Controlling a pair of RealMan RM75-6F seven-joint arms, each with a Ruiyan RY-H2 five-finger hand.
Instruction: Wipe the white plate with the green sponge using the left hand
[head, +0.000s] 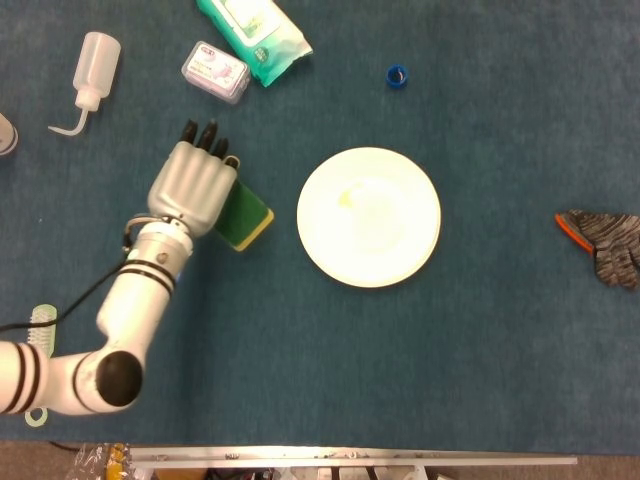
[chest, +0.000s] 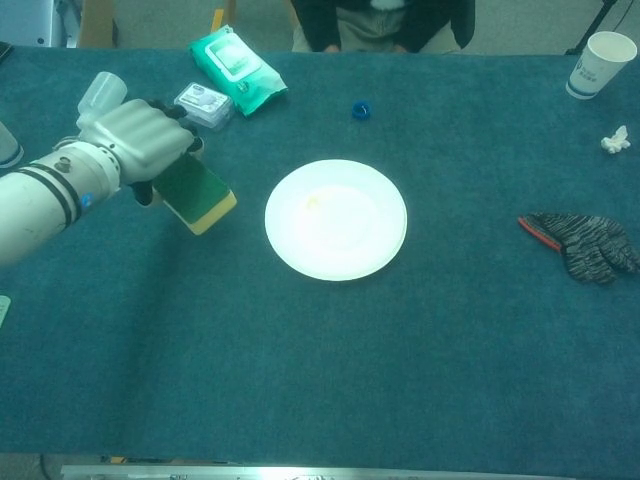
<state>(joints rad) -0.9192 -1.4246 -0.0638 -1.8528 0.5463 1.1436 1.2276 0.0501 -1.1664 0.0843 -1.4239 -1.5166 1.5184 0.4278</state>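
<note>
Above blue cloth, left hand (head: 194, 186) grips green sponge (head: 244, 214), tilted, near the white plate (head: 369, 216).

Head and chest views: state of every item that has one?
left hand: grips the sponge
green sponge: held, left of the plate, not touching
white plate: flat on the table, yellowish smear
paper cup: upright
squeeze bottle: lying down
grey glove: crumpled

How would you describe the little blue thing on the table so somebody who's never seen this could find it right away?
Start at the white plate in the middle of the teal table. Look just past its far edge: the small blue ring-shaped cap lies there alone, right of the green wipes pack. It is the only bright blue item, and much the smallest.
</note>
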